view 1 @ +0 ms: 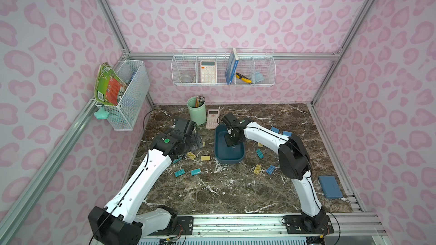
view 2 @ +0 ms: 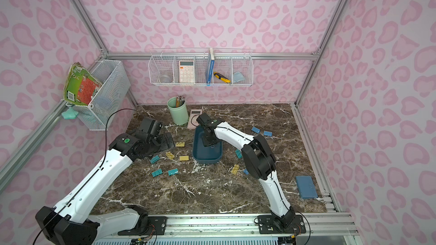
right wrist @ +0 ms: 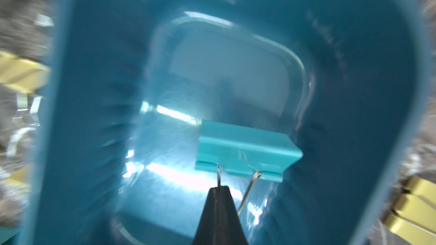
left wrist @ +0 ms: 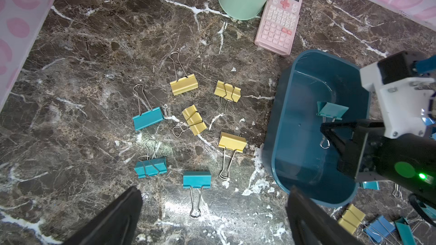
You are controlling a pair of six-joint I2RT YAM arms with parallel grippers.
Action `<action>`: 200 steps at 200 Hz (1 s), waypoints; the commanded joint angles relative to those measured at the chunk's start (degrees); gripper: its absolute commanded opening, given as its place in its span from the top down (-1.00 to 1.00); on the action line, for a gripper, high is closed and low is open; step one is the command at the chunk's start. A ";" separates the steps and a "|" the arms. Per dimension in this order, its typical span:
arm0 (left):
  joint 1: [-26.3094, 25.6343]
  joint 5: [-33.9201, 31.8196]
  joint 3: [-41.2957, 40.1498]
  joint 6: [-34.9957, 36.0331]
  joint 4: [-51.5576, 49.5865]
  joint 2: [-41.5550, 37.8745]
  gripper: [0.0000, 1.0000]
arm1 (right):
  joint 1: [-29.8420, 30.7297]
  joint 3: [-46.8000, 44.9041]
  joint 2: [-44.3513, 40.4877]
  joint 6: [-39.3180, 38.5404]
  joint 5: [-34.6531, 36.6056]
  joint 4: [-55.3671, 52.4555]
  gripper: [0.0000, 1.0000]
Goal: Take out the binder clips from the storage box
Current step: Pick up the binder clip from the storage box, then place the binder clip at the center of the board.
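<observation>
The right gripper, lower centre, pinches tight on what seems one silver wire handle of a teal binder clip inside the glossy, round-cornered storage box; the left gripper gapes wide.

Storage box, dark teal; right gripper inside it; binder clips, teal, yellow, blue, scattered on marble table around.
</observation>
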 commanded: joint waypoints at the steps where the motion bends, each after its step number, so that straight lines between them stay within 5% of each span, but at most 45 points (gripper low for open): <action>1: 0.15 -1.26 1.06 -0.81 -0.84 -0.83 -0.98 | 1.49 0.49 -2.72 -2.00 2.88 0.71 1.00; 74: 3.13 -12.24 1.00 -6.84 -5.61 -9.40 -0.98 | 12.92 -6.76 -10.16 -8.49 0.78 7.43 1.00; 125: 5.16 -12.16 -0.47 -8.69 -9.06 -14.64 -0.99 | 21.56 -13.24 -9.24 -10.95 -1.68 12.01 1.00; 200: 5.22 -9.63 -3.17 -10.71 -11.57 -18.81 -0.99 | 23.96 -22.98 -8.10 -8.54 -1.25 16.00 1.00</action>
